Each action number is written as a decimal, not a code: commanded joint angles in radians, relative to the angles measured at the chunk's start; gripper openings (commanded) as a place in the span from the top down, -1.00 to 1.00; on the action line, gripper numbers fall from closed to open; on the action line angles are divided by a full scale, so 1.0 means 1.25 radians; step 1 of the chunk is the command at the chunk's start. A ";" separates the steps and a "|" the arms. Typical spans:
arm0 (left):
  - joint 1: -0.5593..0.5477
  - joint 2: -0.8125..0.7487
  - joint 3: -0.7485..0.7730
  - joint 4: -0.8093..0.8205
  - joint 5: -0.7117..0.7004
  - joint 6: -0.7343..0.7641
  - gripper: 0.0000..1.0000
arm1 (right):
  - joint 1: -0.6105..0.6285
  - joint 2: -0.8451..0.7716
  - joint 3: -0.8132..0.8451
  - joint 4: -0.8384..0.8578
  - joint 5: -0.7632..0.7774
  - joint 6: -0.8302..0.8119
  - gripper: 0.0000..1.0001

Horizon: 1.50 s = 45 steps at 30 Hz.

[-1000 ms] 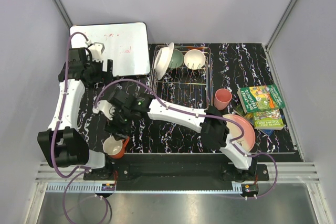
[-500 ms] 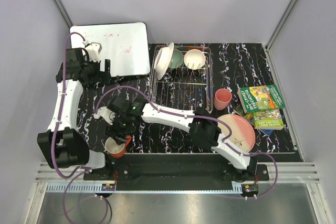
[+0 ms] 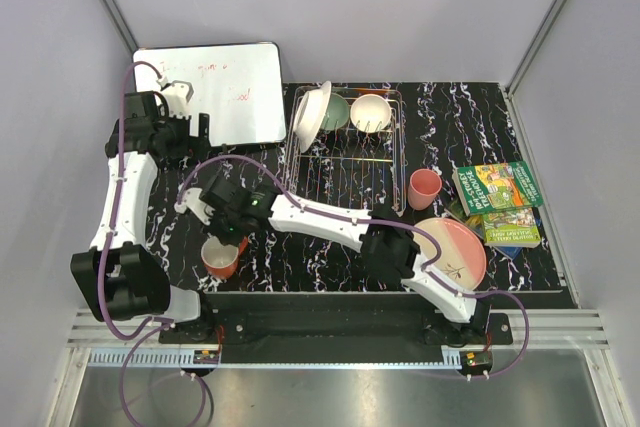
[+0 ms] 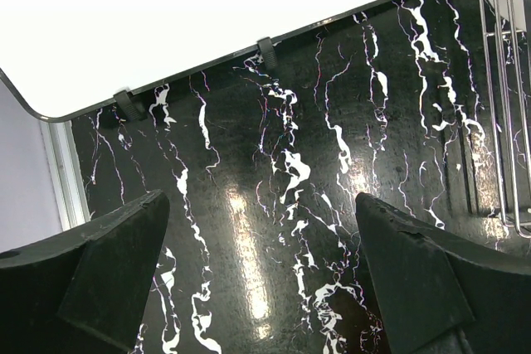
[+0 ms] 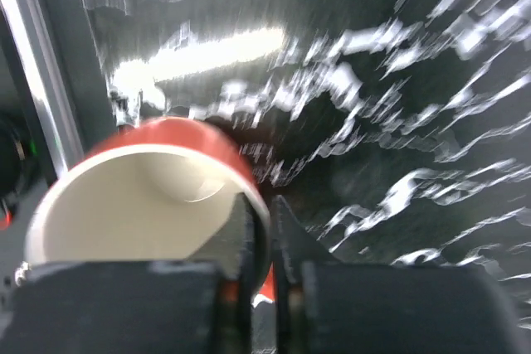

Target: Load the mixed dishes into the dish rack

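The right gripper (image 5: 262, 225) was pressed almost together, pinching the wall of the orange mug (image 3: 218, 259) at its rim, with one finger inside the cream interior and the other against the outer face. The wrist view was blurred, and I could not tell whether the mug rested on the table (image 3: 470, 127) or hung just above it. The mug was at the near left of the black marbled surface, well apart from the dish rack (image 3: 345, 172), with the right arm reaching across to it. The left gripper (image 4: 261, 205) was spread wide and held nothing, poised over bare table beside the lower edge of the whiteboard (image 3: 210, 92). At the far end of the rack, the white plate (image 3: 312, 115) stood on edge with the mint green bowl (image 3: 337, 110) just beside it and the cream bowl (image 3: 371, 112) to the right. The small pink cup (image 3: 424, 188) stood on the table just right of the rack. The pink-and-cream plate (image 3: 458, 252) lay flat at the near right, partly under the right arm, near the green book (image 3: 497, 187).
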 commanded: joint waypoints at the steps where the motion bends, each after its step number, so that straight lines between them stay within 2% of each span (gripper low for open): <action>1: 0.005 0.006 0.023 0.030 0.022 0.000 -0.98 | -0.031 -0.002 0.031 0.065 0.157 -0.039 1.00; 4: 0.008 0.011 0.023 0.033 0.019 0.003 -0.98 | -0.032 -0.002 0.022 0.070 0.169 -0.039 1.00; 9: 0.010 0.013 0.009 0.038 0.024 0.000 -0.98 | -0.040 0.004 0.009 0.098 0.258 -0.062 1.00; 16: 0.013 0.014 0.016 0.041 0.022 -0.003 -0.98 | -0.098 0.063 0.057 0.105 0.240 -0.023 1.00; 17: 0.013 0.015 0.017 0.040 0.024 -0.003 -0.98 | -0.109 0.073 0.060 0.104 0.224 -0.015 0.91; 18: 0.013 0.014 0.018 0.040 0.022 -0.003 -0.98 | -0.114 0.074 0.061 0.104 0.215 -0.003 0.54; 19: 0.013 0.010 0.019 0.039 0.024 -0.005 -0.98 | -0.117 0.075 0.061 0.104 0.208 0.002 0.31; 21: 0.013 0.006 0.019 0.038 0.025 -0.008 -0.98 | -0.123 0.074 0.063 0.101 0.182 0.010 0.03; 23: 0.013 0.000 0.023 0.033 0.026 -0.011 -0.98 | -0.124 0.067 0.065 0.097 0.156 0.017 -0.37; 25: 0.013 -0.007 0.027 0.028 0.029 -0.014 -0.98 | -0.124 0.058 0.074 0.093 0.139 0.026 -0.60; 34: 0.013 -0.024 0.036 0.009 0.032 -0.017 -0.98 | -0.132 -0.013 0.144 0.083 0.092 0.044 -0.66; 45: 0.013 -0.028 0.024 0.004 0.057 -0.027 -0.98 | -0.142 -0.024 0.156 0.091 0.092 0.049 -0.70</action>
